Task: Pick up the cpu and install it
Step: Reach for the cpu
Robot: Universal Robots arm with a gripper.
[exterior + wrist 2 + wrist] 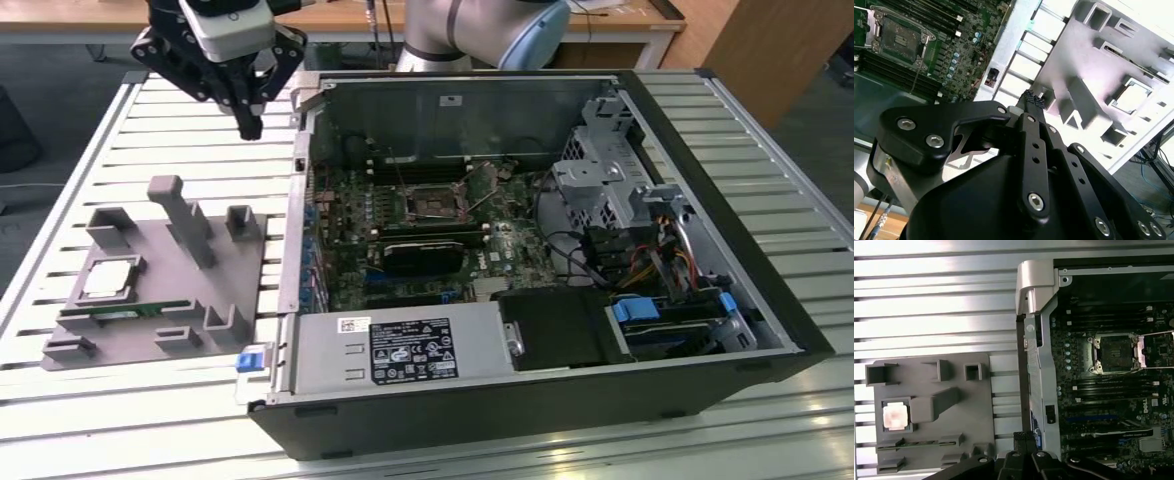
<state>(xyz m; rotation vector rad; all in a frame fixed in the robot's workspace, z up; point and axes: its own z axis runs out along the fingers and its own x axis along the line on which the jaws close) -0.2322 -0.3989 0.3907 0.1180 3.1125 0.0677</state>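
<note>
Exterior view: black hand [248, 128] closed, empty; small flat silvery square cpu [110, 278] on grey tray [147, 240] looks light, fragile, so grip edges.

Layout, taken from the case [534, 300], which lies on its side on the table [80, 420]. Inside the case, the motherboard [514, 245] carries the socket [437, 205]. At the exterior view's left of the case, just beside its wall, lies the fixture [147, 335]. The cpu [110, 278] sits in a recess on the fixture's side away from the case. My gripper [248, 128] hangs outside the case, near its far corner, above the table.
</note>
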